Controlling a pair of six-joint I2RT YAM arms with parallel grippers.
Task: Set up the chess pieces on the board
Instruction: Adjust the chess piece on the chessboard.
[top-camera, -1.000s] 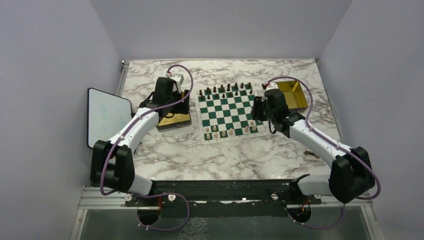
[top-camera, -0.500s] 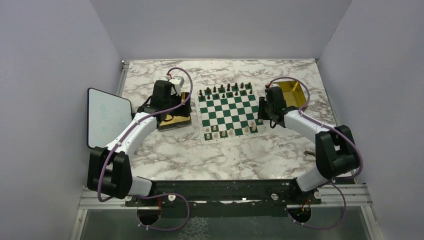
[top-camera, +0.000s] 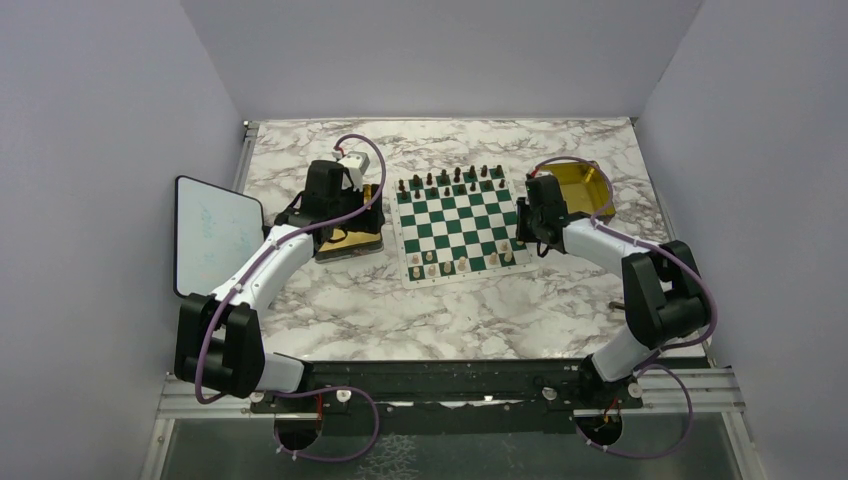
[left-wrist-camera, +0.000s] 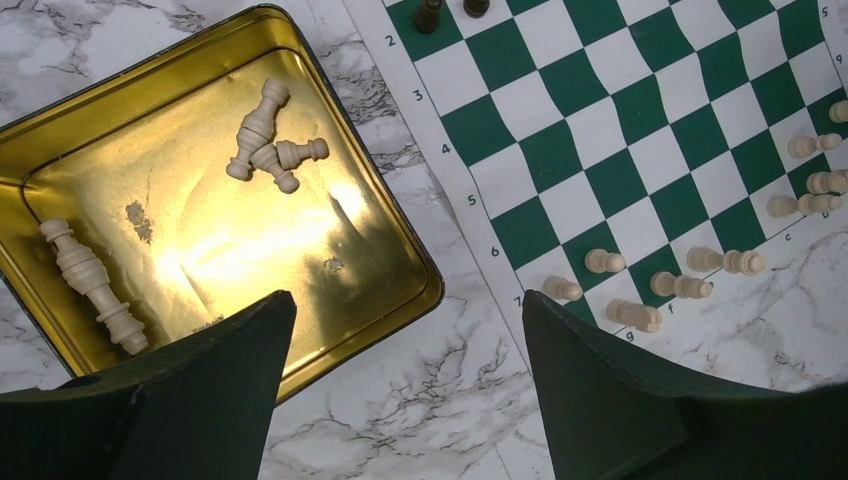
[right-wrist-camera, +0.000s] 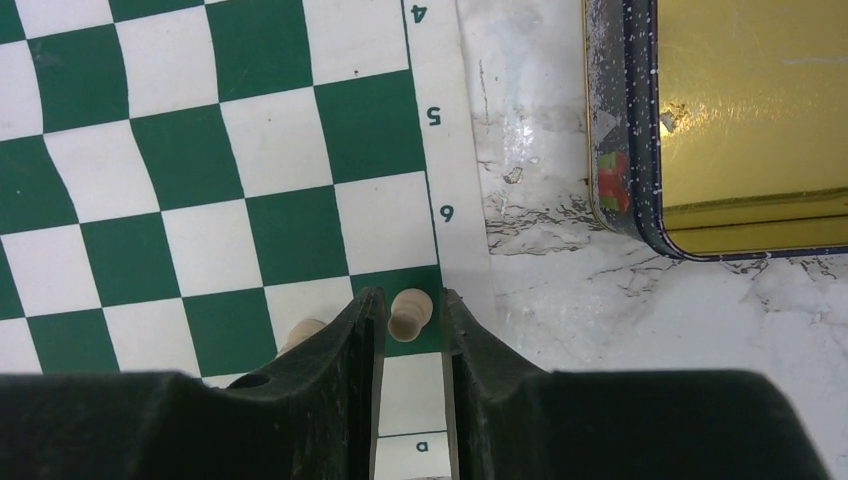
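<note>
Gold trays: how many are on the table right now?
2. The left tray lies beside the board's left edge, holding loose cream pieces; the right tray lies off the board's far right corner. None seems hidden.

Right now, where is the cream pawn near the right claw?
In the right wrist view, the cream pawn stands within the right gripper, on a green edge square of the chessboard, beside another cream pawn.

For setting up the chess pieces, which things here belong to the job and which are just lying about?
Job: cream chess pieces, the board, left gold tray holding loose cream pieces.
Lying about: white tablet, right gold tray, dark pieces already standing on the board.
</note>
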